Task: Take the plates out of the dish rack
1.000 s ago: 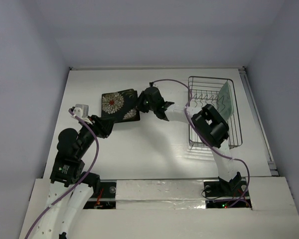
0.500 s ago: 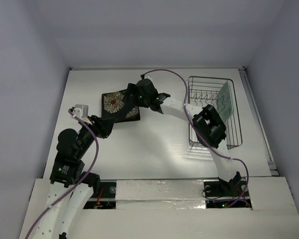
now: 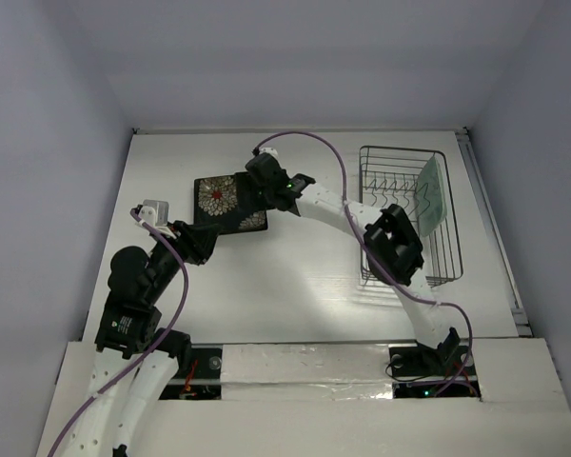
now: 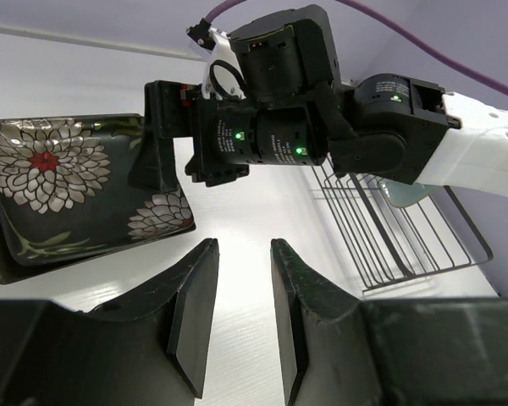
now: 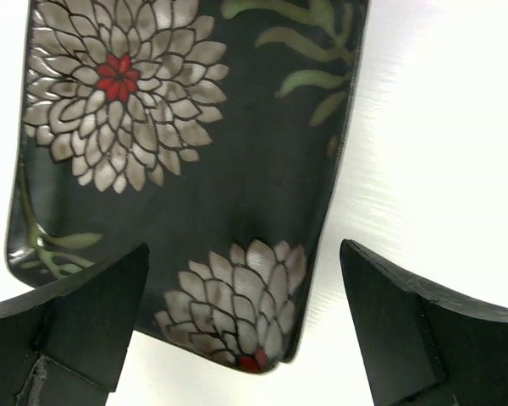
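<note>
A black plate with white-and-red flowers (image 3: pixel 224 202) (image 4: pixel 68 190) (image 5: pixel 178 152) lies flat on the table at centre left. A dark edge shows beneath its near side. My right gripper (image 3: pixel 254 195) (image 4: pixel 161 144) (image 5: pixel 245 313) hangs open just above the plate's right corner, fingers wide apart and holding nothing. My left gripper (image 3: pixel 202 244) (image 4: pixel 241 288) sits near the plate's front edge, its jaws a narrow gap apart with only table between them. A pale mint-green plate (image 3: pixel 431 188) stands upright in the black wire dish rack (image 3: pixel 447 257) (image 4: pixel 389 245) at the right.
The right arm's forearm (image 3: pixel 333 208) spans from the rack across to the flower plate. Divider prongs (image 3: pixel 390 183) line the rack's left half. White walls close in the table on three sides.
My right gripper opened, let go of the flower plate's right edge and moved left and further back over it. The left arm stayed still.
</note>
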Robot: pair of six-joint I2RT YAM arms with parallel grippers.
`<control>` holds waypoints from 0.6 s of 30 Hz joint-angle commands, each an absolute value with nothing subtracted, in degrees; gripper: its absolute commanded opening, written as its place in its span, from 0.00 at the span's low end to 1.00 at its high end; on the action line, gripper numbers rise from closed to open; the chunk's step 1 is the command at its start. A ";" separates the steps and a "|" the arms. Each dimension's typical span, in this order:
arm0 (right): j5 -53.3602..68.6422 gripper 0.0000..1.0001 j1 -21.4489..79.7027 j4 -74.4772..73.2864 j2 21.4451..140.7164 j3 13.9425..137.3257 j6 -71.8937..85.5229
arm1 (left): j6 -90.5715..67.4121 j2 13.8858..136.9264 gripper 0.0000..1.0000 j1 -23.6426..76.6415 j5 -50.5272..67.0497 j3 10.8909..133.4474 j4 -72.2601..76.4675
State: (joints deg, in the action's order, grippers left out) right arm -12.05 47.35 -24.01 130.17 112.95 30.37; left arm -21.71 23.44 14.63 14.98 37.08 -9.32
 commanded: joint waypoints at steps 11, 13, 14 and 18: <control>-28.11 0.00 37.30 -27.07 99.69 96.79 21.10 | -21.80 21.62 0.20 14.50 15.38 37.09 -7.03; -30.05 0.00 33.33 -28.29 91.90 89.76 20.57 | -21.88 21.10 0.10 15.03 15.12 37.35 -7.38; -31.62 0.00 29.13 -29.08 89.67 87.82 20.48 | -21.80 20.92 0.06 15.03 14.60 37.53 -7.64; -36.55 0.09 20.51 -35.05 83.15 80.61 20.48 | -21.97 19.95 0.02 16.35 12.39 37.71 -8.26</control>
